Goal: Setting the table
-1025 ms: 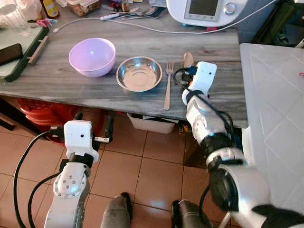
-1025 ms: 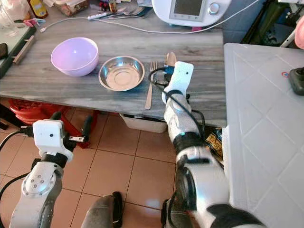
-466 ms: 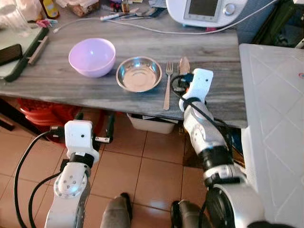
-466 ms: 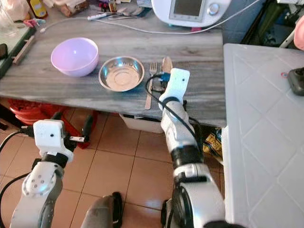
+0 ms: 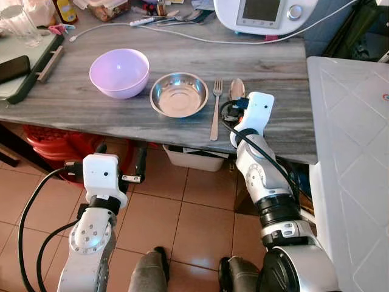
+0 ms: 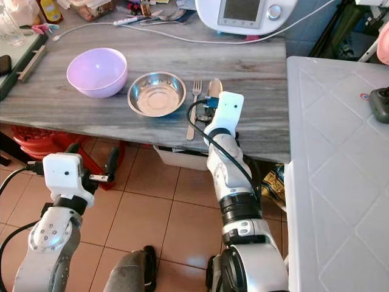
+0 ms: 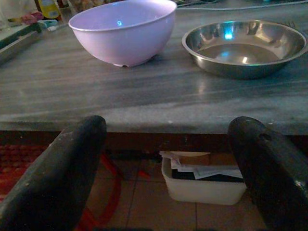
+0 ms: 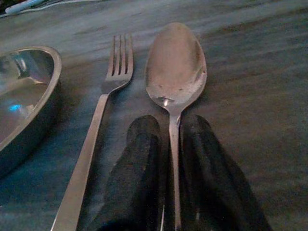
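Note:
A metal spoon (image 5: 236, 89) lies on the grey wooden table (image 5: 79, 100), just right of a fork (image 5: 214, 109). Left of the fork stands a steel bowl (image 5: 179, 94), then a lilac bowl (image 5: 119, 72). My right gripper (image 8: 171, 132) rests on the table near its front edge, shut on the spoon (image 8: 175, 65) handle, which runs between the two black fingers (image 8: 139, 159). The fork (image 8: 103, 108) lies beside them. My left gripper (image 7: 161, 168) hangs open in front of the table's front edge, facing the two bowls, with nothing between its fingers (image 5: 141, 164).
A white kitchen appliance (image 5: 261, 12) with a cable stands at the back of the table. A dark tray (image 5: 27, 64) with a phone sits at the left. A white counter (image 5: 352, 121) adjoins on the right. Under the table are a white bin (image 5: 194, 159) and a red crate (image 5: 55, 143).
My right gripper has drawn back toward the table's front edge, and the spoon has come with it. The left arm has stayed where it was.

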Controlling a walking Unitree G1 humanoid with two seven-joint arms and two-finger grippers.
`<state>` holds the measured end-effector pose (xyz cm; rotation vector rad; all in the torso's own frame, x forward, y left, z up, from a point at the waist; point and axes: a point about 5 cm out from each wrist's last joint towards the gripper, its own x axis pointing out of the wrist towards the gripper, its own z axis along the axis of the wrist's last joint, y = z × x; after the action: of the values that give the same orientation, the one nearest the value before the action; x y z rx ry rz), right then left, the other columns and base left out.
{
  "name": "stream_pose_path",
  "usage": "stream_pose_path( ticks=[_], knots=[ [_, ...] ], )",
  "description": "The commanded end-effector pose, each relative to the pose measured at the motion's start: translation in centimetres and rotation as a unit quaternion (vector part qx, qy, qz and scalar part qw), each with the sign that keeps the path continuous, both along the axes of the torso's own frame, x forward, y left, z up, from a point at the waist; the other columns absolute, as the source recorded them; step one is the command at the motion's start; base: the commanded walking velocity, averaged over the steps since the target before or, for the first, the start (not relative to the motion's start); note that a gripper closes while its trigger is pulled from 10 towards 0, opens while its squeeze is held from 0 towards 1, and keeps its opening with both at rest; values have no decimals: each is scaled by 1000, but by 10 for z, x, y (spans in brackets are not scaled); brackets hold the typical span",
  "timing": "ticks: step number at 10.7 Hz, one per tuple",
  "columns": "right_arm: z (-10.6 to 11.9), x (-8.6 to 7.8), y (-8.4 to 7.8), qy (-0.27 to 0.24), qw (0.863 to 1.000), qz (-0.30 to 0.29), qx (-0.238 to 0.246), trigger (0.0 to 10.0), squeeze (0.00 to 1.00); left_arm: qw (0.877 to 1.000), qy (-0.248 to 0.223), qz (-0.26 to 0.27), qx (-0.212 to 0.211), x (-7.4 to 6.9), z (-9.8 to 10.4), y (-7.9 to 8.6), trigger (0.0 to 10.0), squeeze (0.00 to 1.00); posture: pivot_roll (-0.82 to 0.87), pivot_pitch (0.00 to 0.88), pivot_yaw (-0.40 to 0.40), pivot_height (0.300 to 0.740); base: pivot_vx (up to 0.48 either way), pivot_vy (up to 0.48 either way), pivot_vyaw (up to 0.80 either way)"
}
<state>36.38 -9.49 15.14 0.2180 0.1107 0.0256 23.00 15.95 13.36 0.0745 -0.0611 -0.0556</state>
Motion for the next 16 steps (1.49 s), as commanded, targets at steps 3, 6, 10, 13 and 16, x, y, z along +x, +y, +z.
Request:
stream_pose_path(
  ticks=[3, 6, 10, 13, 16],
  knots=[
    [-19, -4, -5, 25, 999, -1, -27, 10000, 1000, 1000, 7, 8, 4, 0, -3, 3, 10000, 0, 109, 214, 62, 740, 0, 0, 0],
    [-9, -2, -6, -9, 999, -11, -37, 10000, 1000, 1000, 5, 9, 3, 0, -3, 2, 10000, 0, 108, 216, 59, 740, 0, 0, 0],
    [18, -5, -13, -106, 992, -27, -64, 10000, 1000, 1000, 3, 16, 2, 0, -2, 4, 10000, 0, 109, 212, 57, 740, 0, 0, 0],
    [48, -9, -6, -224, 967, 9, -118, 10000, 1000, 998, 17, 68, 4, 3, -9, 8, 10000, 0, 99, 168, 51, 740, 0, 0, 0],
    [33, -28, -23, -223, 963, 25, -147, 10000, 1000, 997, 28, 69, -6, -1, -18, 4, 10000, 0, 99, 108, 30, 740, 0, 0, 0]
  ],
)
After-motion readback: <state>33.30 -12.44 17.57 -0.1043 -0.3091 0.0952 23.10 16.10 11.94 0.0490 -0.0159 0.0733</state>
